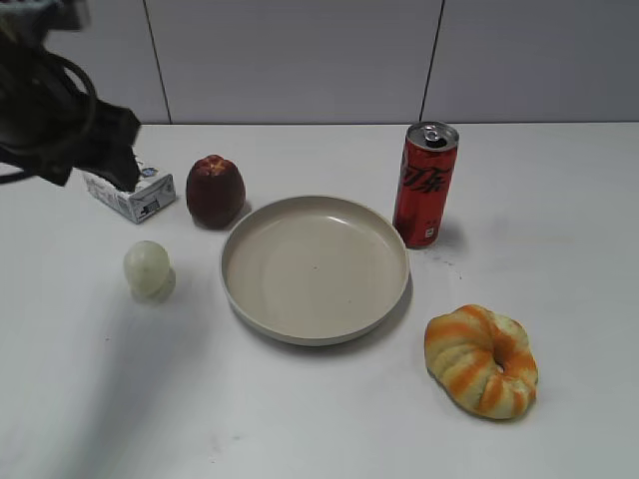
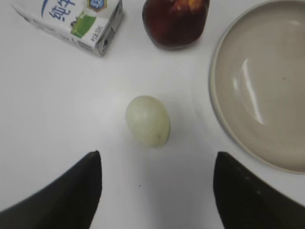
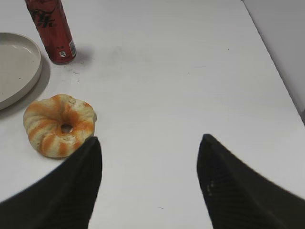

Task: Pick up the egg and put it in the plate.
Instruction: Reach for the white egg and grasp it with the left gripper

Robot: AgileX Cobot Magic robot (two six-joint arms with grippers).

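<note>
Egg (image 1: 148, 269) sits on the white bench (image 1: 559, 220) at the left of the exterior frame, just left of the plate (image 1: 316, 267) and apart from its rim. In the left wrist view the egg (image 2: 147, 120) lies near the frame's centre, above the gap of the left pincer (image 2: 157, 191), whose fingers (image 2: 71, 195) stand wide apart with nothing between them. The plate (image 2: 267, 81) fills the right edge there, holding nothing. A dark red fruit (image 1: 215, 190) and a small milk carton (image 1: 135, 192) sit at upper left, a red can (image 1: 426, 185) stands upright just right of the plate, and striped ring bread (image 1: 481, 359) lies lower right. The right pincer (image 3: 150, 186) is also spread apart over bare bench, with the bread (image 3: 59, 125) to its upper left.
</note>
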